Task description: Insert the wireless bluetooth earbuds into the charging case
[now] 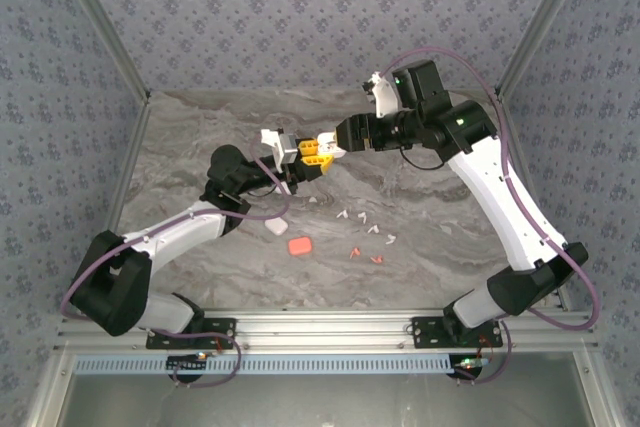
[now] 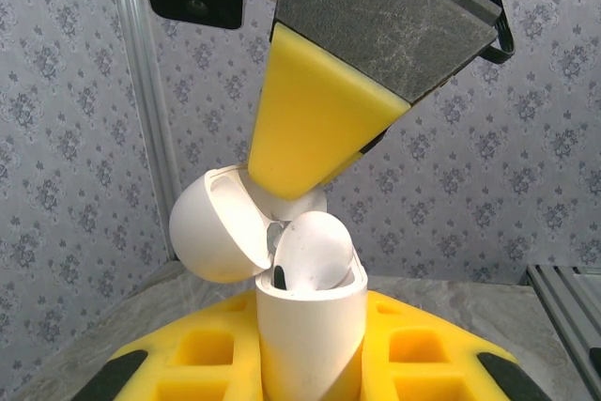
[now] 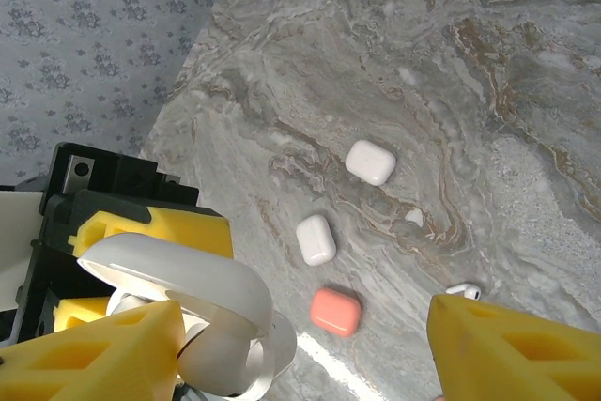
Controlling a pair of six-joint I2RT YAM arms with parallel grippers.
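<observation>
From above, the left gripper [image 1: 293,160] [image 1: 322,150] and the right gripper meet nose to nose over the middle of the marble table [image 1: 200,127], a little above centre frame.

The left-wrist view adds the detail. The left gripper pinches the white charging case [image 2: 310,326] upright at the bottom of the frame, with its lid [image 2: 211,227] swung open to the left. One white earbud [image 2: 315,249] sits in the case's mouth, its rounded head above the rim. A yellow finger [image 2: 315,124] of the right gripper comes down from the top of the frame and touches the case just behind that earbud.

The right-wrist view looks down past the open lid. Its own two yellow fingers stand spread wide in the lower corners, the lid lying against the lower-left one. Whether they carry anything I cannot tell.

On the table beyond lie two closed white cases [image 3: 370,161], one nearer frame centre, and below them a closed coral case [image 3: 335,312]. A loose white bud lies just above the lower-right finger.

In the overhead view the left forearm crosses just above these cases. To their right lie the scattered white earbuds [image 1: 362,217], and below those the red earbuds [image 1: 377,259], all well clear of both grippers.
</observation>
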